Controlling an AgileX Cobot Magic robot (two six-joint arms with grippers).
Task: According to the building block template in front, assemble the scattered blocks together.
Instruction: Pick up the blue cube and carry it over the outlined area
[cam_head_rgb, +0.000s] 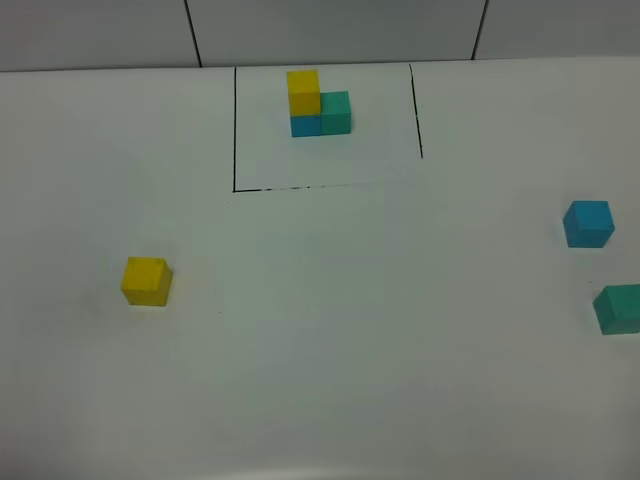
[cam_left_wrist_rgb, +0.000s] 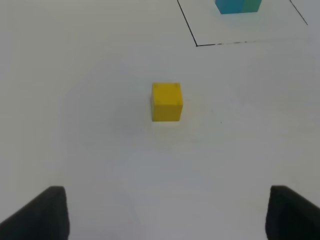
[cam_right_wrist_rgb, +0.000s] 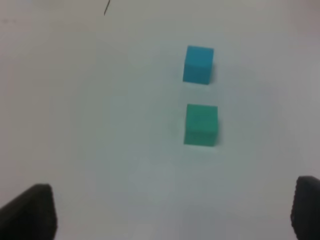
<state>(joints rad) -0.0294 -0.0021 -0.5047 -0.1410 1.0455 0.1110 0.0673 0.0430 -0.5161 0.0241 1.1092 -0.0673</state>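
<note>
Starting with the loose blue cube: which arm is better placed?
Right. The blue cube lies far right, ahead of the open right tool; the left tool faces the yellow cube.

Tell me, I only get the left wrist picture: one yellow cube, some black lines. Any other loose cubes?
Observer: Yes, a sky blue cube and a teal green cube lie apart on the right of the table.
Operator: What tops the blue bit inside the lines?
Observer: The template has yellow stacked on the blue.
Operator: Is the other pincer holding anything?
Observer: No, the right pincer is open and empty.
</note>
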